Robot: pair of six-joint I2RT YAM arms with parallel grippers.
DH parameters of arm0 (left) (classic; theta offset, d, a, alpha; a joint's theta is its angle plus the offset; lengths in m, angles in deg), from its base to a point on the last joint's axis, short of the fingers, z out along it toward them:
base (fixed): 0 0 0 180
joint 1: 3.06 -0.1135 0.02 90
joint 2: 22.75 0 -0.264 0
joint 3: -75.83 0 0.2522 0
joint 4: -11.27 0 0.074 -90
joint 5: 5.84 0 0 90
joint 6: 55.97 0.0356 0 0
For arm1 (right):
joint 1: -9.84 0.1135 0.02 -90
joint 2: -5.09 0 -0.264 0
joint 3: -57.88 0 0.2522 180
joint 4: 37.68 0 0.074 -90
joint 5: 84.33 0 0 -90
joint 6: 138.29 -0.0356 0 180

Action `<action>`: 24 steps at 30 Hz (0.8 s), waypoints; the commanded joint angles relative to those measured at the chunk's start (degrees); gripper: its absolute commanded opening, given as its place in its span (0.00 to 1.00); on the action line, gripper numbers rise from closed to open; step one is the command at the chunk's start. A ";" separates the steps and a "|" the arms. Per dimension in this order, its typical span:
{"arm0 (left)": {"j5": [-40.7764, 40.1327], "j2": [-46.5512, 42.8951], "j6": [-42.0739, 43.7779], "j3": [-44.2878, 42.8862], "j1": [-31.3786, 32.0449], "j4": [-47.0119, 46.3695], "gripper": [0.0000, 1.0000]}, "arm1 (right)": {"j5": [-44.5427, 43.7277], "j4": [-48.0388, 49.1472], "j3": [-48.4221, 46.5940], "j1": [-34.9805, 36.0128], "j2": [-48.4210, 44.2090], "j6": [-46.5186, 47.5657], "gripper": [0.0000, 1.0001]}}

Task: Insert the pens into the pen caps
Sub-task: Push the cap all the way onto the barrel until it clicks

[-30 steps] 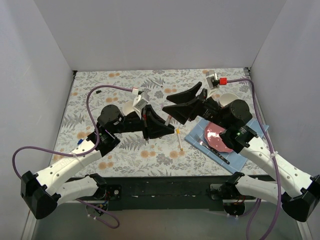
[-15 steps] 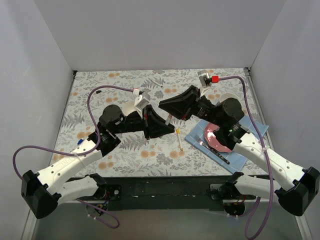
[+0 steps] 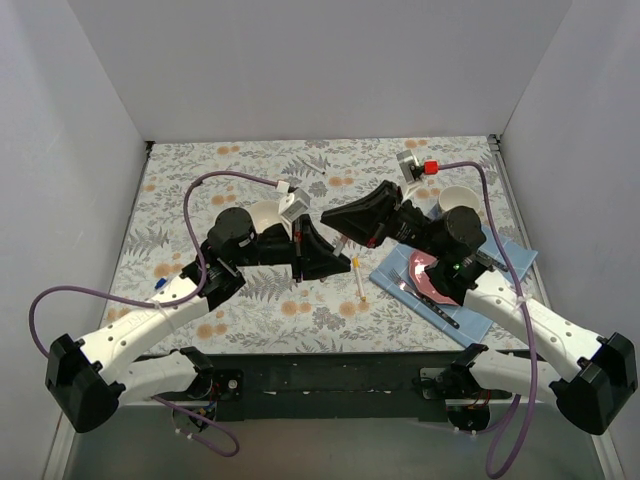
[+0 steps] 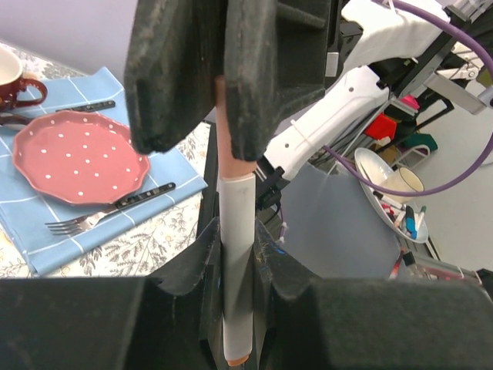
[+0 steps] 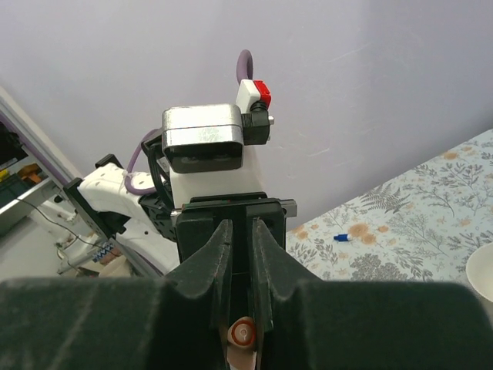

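Item: pen (image 4: 237,270), pale barrel, held off the table, clamped between the jaws of the left gripper (image 4: 237,239).
Item: orange-pink cap (image 4: 229,142), pinched tight in the right gripper (image 5: 240,231), its mouth meeting the barrel's end.
Handling, as judged: keep cap and barrel on one line, press straight along it, and hold the left grip firm so the pen cannot slide back.

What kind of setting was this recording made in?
Probably a lab test booth dressed as a dining table: plain white walls enclose a flowered tablecloth, with a dotted red plate and a fork on a blue napkin.
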 commanded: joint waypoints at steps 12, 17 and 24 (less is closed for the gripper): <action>-3.36 3.28 4.65 -5.65 -0.11 -9.42 0.00 | 6.40 11.38 14.40 4.30 0.59 -12.80 0.01; -3.98 3.72 7.28 -8.55 -0.19 -4.68 0.00 | 3.77 -0.11 12.56 6.06 0.16 -5.95 0.01; -5.73 2.05 10.54 -9.88 -1.16 0.77 0.00 | 0.95 -14.97 11.07 6.24 -0.81 1.96 0.01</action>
